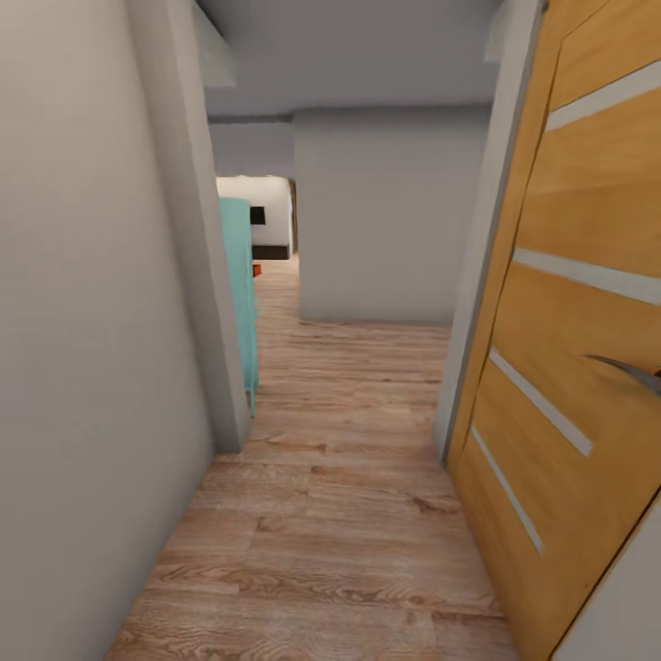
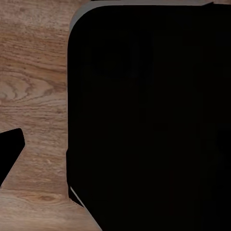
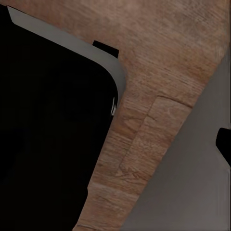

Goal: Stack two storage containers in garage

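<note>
I stand in a narrow corridor with a light wood-plank floor [image 1: 349, 514]. Far ahead, through an opening, part of the living room [image 1: 266, 220] shows with a white wall and a black rectangle on it. A small orange-red patch [image 1: 256, 270] sits low beside a teal piece of furniture; it is too small to tell whether it is a storage container. In the left wrist view a dark fingertip [image 2: 9, 154] pokes in over the planks, and in the right wrist view another dark fingertip [image 3: 224, 144] shows against a grey wall. Neither view shows whether the fingers are open or shut.
An orange-wood door [image 1: 578, 303] with pale slits and a metal handle [image 1: 633, 372] stands open close on my right. A grey wall [image 1: 83, 349] hems me in on the left, with the teal furniture [image 1: 240, 294] behind its corner. A grey wall block [image 1: 386, 220] stands ahead. My black base [image 2: 149, 120] fills much of both wrist views.
</note>
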